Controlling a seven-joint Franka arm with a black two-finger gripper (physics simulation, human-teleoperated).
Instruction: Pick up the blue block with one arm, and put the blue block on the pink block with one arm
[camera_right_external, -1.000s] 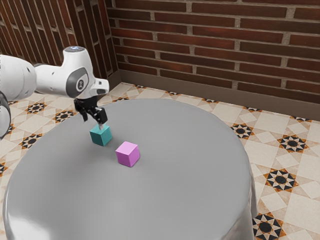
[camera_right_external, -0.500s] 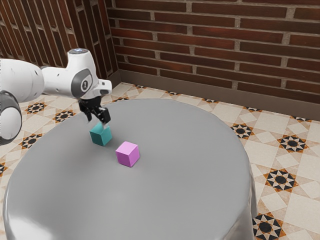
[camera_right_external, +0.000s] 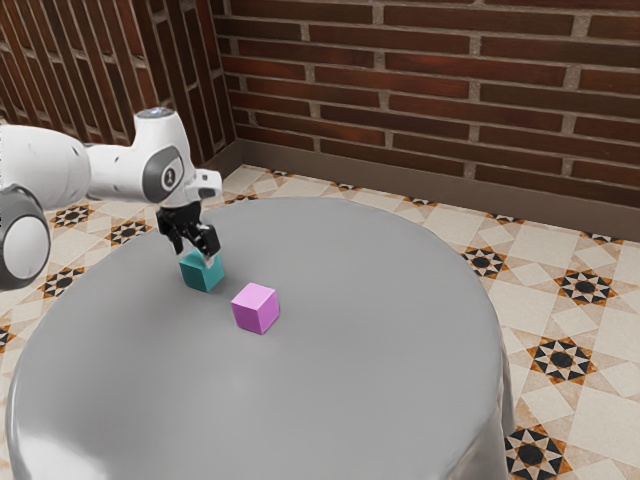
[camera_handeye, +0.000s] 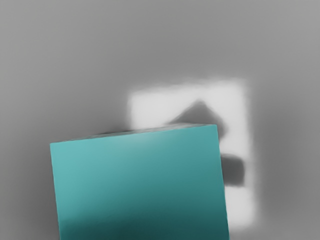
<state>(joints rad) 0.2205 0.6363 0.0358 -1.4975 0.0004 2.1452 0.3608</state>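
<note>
On the round grey surface (camera_right_external: 380, 400), the pink block (camera_right_external: 255, 308) sits nearest my exterior camera, flat on the tabletop with nothing touching it. Just behind it, toward the exterior view's left, the blue block (camera_right_external: 201, 274), teal in this render, rests on the surface; the two cubes are near each other but apart. My gripper (camera_right_external: 200, 250) hangs directly over the blue block, pointing down. Its black fingers (camera_right_external: 211, 243) are spread apart and reach down to the cube's upper edges, one on either side. From this angle I cannot be sure whether they touch its faces. In the wrist view the blue block looms just under the hand, slightly skewed to the camera. A pale patch crossed by dark shapes lies on the grey surface beyond it. Farther back, the white arm (camera_right_external: 110, 172) reaches in from the exterior view's left. Behind the table are a patterned tile floor (camera_right_external: 570, 290) and a red brick wall (camera_right_external: 450, 90).
</note>
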